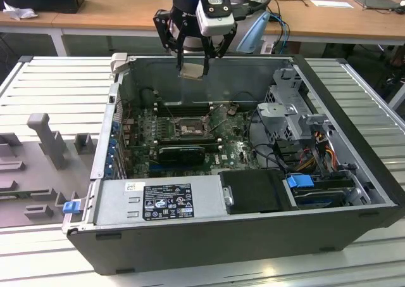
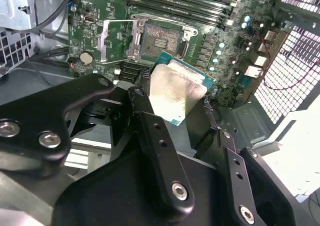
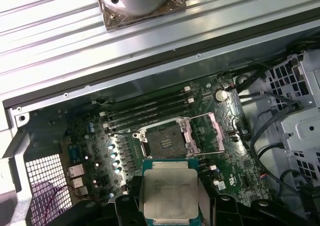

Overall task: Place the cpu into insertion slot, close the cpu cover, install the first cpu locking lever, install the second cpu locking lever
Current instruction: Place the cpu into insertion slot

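The gripper (image 1: 193,64) was clamped on the cpu (image 1: 192,71), its black fingers (image 2: 152,128) pinching two opposite edges so the silvery lid faced the wrist cameras in both wrist views (image 3: 170,193). The chip looked light, thin and stiff. Its smooth metal top would probably slide under a loose grip, and its underside contacts were likely delicate (as were the fine pins of the socket), so the bare edges seemed the right place to hold it, as here. In the exterior view the cpu hung above the open case, at about twelve o'clock from the insertion slot (image 1: 188,128) and well apart from it. The slot lay bare, its grey centre uncovered (image 3: 167,141). The cpu cover (image 3: 214,131) stood swung open off one side of it, leaving the seat free. Beyond, at twelve o'clock of the slot in the exterior view, ran the long black memory sticks (image 1: 183,106). At six o'clock sat the grey power supply box (image 1: 158,201) against the case wall (image 1: 209,242).
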You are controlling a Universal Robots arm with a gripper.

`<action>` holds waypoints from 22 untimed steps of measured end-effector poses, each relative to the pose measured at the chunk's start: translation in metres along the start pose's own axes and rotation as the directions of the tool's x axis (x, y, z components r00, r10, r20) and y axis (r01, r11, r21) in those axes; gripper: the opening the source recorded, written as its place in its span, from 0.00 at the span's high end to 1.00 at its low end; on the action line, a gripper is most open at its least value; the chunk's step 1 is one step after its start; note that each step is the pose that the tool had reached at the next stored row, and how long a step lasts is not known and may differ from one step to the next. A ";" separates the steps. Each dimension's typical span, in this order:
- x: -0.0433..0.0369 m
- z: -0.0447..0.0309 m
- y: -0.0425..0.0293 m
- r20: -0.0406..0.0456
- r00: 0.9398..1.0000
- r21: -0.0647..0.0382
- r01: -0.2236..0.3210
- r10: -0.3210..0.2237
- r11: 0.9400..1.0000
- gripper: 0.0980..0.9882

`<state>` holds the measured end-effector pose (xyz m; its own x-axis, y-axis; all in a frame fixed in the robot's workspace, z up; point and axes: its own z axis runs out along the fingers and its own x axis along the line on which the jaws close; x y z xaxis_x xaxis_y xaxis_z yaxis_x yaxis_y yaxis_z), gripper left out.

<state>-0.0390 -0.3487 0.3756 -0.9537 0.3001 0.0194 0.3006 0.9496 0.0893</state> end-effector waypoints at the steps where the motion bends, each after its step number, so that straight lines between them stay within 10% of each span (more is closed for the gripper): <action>1: 0.0000 0.0000 0.0000 0.000 1.000 0.000 -0.003 0.003 1.000 0.52; 22: 0.0000 0.0007 -0.0001 0.011 0.992 -0.003 -0.122 0.122 0.993 0.52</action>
<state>-0.0390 -0.3487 0.3749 -0.9099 0.4145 0.0193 0.4145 0.9057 0.0893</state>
